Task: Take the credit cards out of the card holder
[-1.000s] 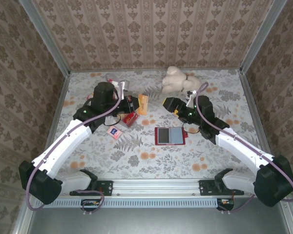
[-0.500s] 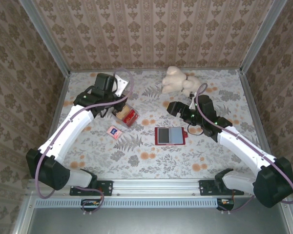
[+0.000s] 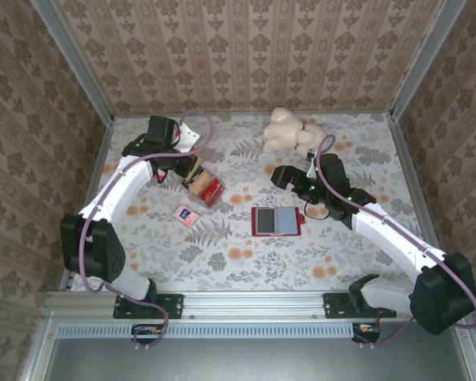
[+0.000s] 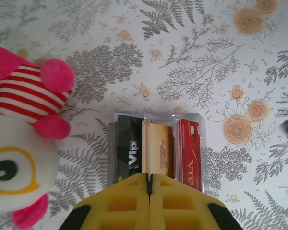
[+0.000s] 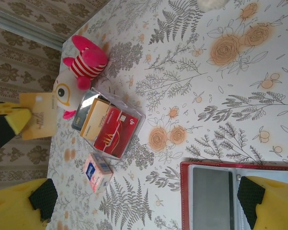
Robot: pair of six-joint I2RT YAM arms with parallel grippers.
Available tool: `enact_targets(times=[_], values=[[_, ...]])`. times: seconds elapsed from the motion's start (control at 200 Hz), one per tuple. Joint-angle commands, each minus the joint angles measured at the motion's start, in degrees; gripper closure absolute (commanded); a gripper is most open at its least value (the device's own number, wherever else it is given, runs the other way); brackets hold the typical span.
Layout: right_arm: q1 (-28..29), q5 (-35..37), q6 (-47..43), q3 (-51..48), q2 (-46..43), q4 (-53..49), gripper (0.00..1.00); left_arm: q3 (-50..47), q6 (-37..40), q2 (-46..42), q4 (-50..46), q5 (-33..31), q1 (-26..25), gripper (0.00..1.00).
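Left wrist view looks past the left gripper (image 4: 149, 178), its fingers pressed together above a clear box (image 4: 156, 151) left of centre on the table (image 4: 206, 57), beside a pink-and-white toy (image 4: 24, 143). From the right wrist, a yellow-orange credit card (image 5: 38, 122) shows pinched in that grip. The right gripper (image 5: 145, 195) stands wide apart, holding nothing, over the card holder (image 5: 211, 189), which lies open right of centre.

Open card holder (image 5: 213, 194) near clear box (image 5: 108, 125)
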Motion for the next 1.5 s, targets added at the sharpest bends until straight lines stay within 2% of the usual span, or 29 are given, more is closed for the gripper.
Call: enact_targets(times=[0.0,0.125,0.485,0.57,0.65,1.06,1.15,1.285,1.35,1.495], values=[[-0.3,0.0,-0.4,0.9,-0.4,-0.7,0.00,1.0,1.5,3.1,1.1,4.8,0.2,1.00],[-0.3,0.0,-0.1,0.7,-0.4,-0.6,0.00,1.8,1.7,5.5,1.4,5.3,0.2,1.00],[-0.3,-1.0,0.9,0.7,0.5,0.5,0.00,6.9,3.7,12.9,-3.6,1.4,-0.1,1.00],[-0.3,-1.0,0.9,0.7,0.5,0.3,0.00,7.2,4.4,13.3,-5.2,1.2,-0.3,1.00],[-0.3,-0.5,1.0,0.6,0.1,0.2,0.00,7.5,4.8,13.2,-7.0,-2.0,-1.3,1.00],[-0.3,0.3,1.4,0.7,-0.6,-0.2,0.00,7.6,5.1,15.2,-8.0,-5.1,-2.7,1.00],[-0.2,0.3,1.4,0.8,-0.7,-0.4,0.00,8.0,4.3,15.4,-7.9,-4.8,-2.7,0.94],[-0.3,0.5,1.2,0.7,-1.0,-0.7,0.00,7.7,3.7,14.9,-7.6,-4.2,-2.8,0.81],[-0.3,0.3,1.1,0.6,-1.0,-0.6,0.00,8.2,3.1,14.5,-7.5,-5.2,-2.8,0.71],[-0.3,0.1,0.1,0.9,-0.8,-1.2,0.00,9.5,-0.3,11.8,-6.3,-5.5,-2.8,0.59]])
